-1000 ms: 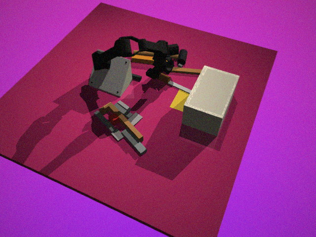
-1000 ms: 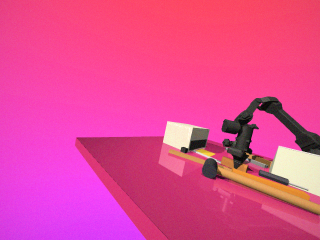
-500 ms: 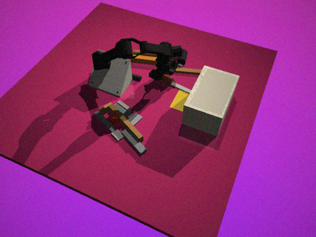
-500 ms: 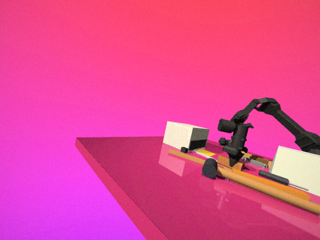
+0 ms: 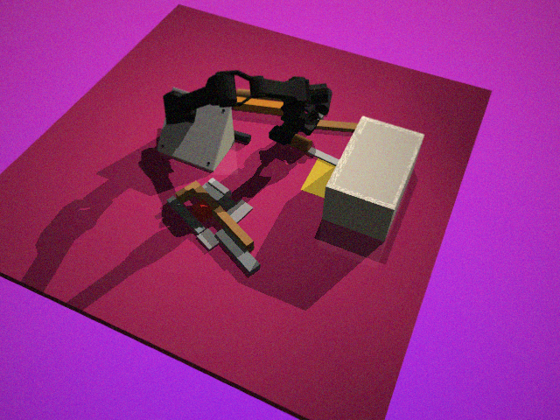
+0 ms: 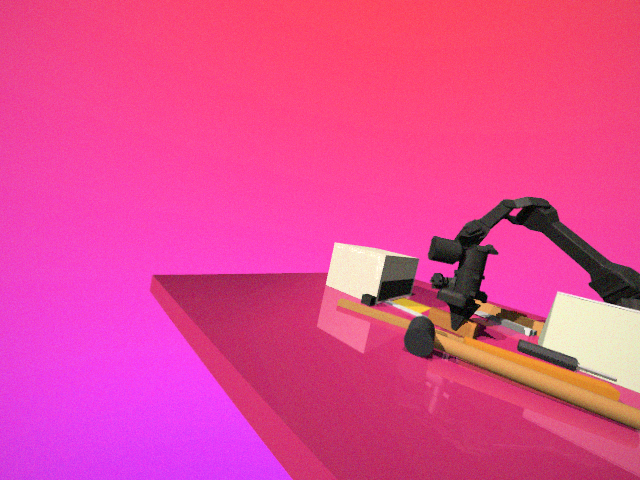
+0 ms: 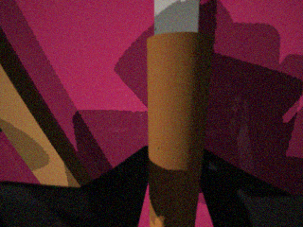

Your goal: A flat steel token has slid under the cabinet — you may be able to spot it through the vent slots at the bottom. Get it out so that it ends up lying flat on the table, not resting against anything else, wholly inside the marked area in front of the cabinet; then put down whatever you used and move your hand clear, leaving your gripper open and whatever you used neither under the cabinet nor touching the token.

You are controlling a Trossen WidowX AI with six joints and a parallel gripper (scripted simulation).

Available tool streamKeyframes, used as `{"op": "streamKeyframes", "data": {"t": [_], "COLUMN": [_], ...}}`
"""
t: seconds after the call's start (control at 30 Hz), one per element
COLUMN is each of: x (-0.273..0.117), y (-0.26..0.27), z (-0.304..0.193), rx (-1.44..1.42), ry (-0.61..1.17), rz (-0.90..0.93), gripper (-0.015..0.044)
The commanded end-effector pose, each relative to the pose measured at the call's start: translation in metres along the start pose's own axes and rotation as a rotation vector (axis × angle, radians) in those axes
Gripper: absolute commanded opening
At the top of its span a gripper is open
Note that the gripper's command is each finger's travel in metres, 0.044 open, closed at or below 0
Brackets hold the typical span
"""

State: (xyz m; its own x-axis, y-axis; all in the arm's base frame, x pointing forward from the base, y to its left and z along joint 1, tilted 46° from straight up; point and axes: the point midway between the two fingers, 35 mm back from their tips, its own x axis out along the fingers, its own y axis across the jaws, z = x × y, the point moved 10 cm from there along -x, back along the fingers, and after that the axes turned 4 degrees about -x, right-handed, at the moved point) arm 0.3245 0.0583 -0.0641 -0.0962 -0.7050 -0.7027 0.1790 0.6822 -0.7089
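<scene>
The token is not visible in any view. The white cabinet (image 5: 375,157) (image 6: 354,268) has a dark opening low on one side. The yellow marked area (image 5: 316,179) (image 6: 413,305) lies in front of it, partly hidden by the cabinet in the top view. My gripper (image 5: 289,137) (image 6: 456,326) (image 7: 172,152) points down and is shut on the wooden handle (image 5: 301,142) (image 7: 174,95) of a tool. The tool's flat grey blade (image 5: 322,156) (image 6: 405,308) (image 7: 177,20) runs from the handle towards the cabinet, beside the yellow area. Its far end is not clear.
A wooden strip (image 5: 337,125) (image 6: 351,306) lies beside the tool. A mallet (image 6: 419,336), an orange bar (image 5: 260,105) (image 6: 547,365) and a screwdriver (image 5: 242,136) (image 6: 546,353) lie nearer the arm's base. A wood-and-grey assembly (image 5: 230,222) with a red part lies on the other side.
</scene>
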Motion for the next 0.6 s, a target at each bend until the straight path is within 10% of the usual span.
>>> {"op": "streamKeyframes", "data": {"t": [0.0,0.57], "x": [0.0,0.0], "y": [0.0,-0.001], "z": [0.007,0.026], "rx": [-0.001,0.0], "ry": [-0.001,-0.001], "rz": [0.003,0.003], "gripper": [0.0,0.0]}}
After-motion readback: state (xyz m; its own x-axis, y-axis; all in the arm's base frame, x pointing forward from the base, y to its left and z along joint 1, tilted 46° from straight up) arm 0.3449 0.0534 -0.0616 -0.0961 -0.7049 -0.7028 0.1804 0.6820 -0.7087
